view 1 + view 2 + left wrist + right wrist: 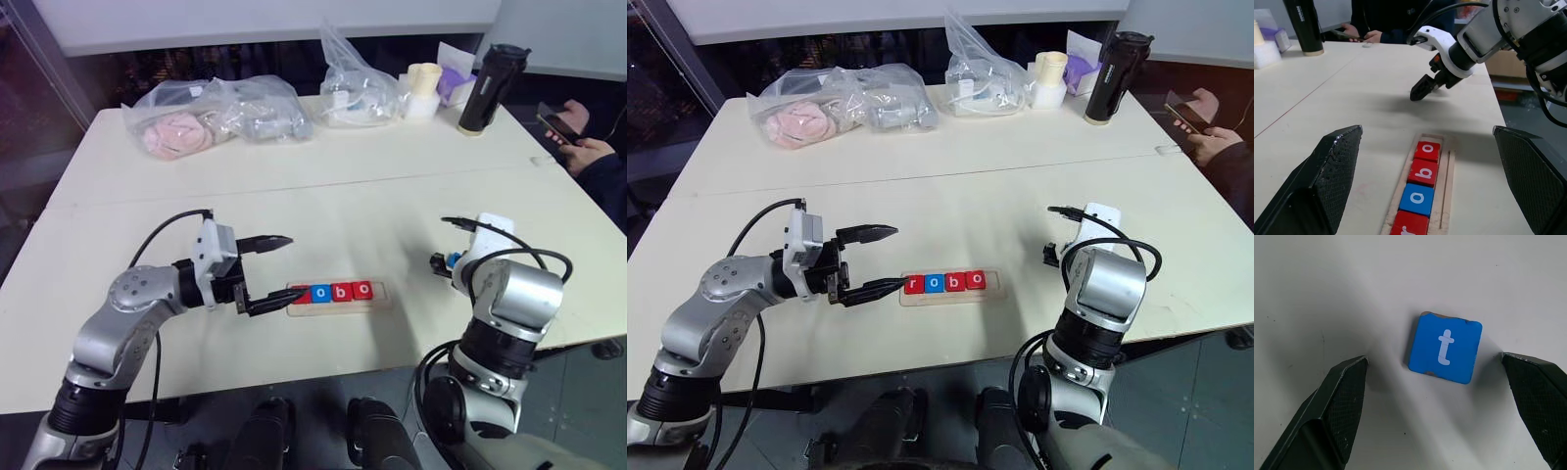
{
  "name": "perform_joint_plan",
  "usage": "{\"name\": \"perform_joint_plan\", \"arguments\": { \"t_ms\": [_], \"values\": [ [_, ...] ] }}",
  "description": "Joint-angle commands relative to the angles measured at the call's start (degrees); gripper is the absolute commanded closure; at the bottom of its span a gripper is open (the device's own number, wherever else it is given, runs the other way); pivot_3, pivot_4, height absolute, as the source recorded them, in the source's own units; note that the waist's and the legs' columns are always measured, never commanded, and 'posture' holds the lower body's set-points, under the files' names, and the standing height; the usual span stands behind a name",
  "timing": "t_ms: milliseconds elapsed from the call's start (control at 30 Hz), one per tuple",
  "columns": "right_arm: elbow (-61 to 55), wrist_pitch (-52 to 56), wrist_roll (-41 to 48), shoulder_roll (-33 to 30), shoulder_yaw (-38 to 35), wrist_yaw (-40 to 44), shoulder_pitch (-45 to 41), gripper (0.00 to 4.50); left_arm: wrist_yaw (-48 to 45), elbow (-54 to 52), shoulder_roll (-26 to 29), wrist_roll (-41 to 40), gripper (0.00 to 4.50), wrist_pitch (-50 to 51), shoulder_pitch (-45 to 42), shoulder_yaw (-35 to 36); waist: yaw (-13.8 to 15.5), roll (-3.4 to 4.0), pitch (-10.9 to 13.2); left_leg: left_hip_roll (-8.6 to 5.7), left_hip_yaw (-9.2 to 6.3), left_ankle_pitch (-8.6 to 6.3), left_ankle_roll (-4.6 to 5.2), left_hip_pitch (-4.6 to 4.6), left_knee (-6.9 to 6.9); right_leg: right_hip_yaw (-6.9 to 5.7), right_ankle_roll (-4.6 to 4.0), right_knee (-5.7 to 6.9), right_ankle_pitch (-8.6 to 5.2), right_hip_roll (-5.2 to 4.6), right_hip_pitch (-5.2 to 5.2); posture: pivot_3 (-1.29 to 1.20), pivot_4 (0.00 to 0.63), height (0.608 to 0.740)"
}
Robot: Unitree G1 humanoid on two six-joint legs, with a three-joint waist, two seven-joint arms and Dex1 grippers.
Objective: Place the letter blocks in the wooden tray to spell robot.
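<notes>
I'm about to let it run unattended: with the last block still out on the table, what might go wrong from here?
1. The blue square t block lies skewed between the open right end effector fingers, so closing could twist or flick it.
2. The pale wooden tray has one slot free, beside the red o block; a tilted drop may jam.
3. The open left end effector sits at the tray's other end and could nudge it.

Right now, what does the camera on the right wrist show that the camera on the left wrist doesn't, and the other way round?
The right wrist view shows a small blue square block with a white t lying flat between the open right tool's black fingers. The left wrist view shows the narrow pale wooden tray holding red and blue letter blocks, a tall black bottle and a person's hand, framed by the open left tool. Both show the pale tabletop.
</notes>
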Motion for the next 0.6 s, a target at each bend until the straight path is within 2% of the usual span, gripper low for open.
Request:
{"name": "perform_joint_plan", "arguments": {
  "t_ms": [33,100,267,600],
  "values": [
    [1.19,0.46,-0.06,0.95,-2.56,-1.17,-0.04,0.3,0.21,-2.56,0.52,-0.14,0.0,-0.86,0.26,1.23,-0.12,-0.02,-0.01,0.0,0.0,0.0,0.0,0.02,0.0,0.0,0.0,0.0,0.0,0.0,0.02,0.0,0.15,0.74],
    [1.2,0.46,-0.34,1.86,-3.64,-1.58,-0.33,0.92,0.3,-2.73,0.55,-0.14,0.0,-0.85,0.4,1.27,-0.19,-0.06,-0.04,0.0,0.0,0.0,0.0,0.07,-0.02,0.0,-0.01,-0.01,-0.02,0.0,0.07,0.0,0.15,0.74],
    [0.91,0.46,0.15,1.53,-3.54,-1.66,-0.17,3.36,0.31,-2.64,0.41,-0.08,0.0,-0.85,0.16,1.05,-0.38,-0.08,-0.05,0.02,-0.01,0.0,0.0,0.11,-0.06,0.0,-0.01,-0.01,-0.02,0.0,0.07,0.0,0.15,0.74],
    [-9.35,0.46,4.28,-2.4,6.65,7.42,6.94,3.37,-0.1,-1.87,0.25,-0.11,0.0,-0.85,-0.52,0.77,-0.54,-0.07,-0.05,0.03,0.0,-0.01,0.0,0.17,-0.17,0.0,0.03,-0.03,-0.09,-0.01,0.09,0.0,0.15,0.74]
  ]
}}
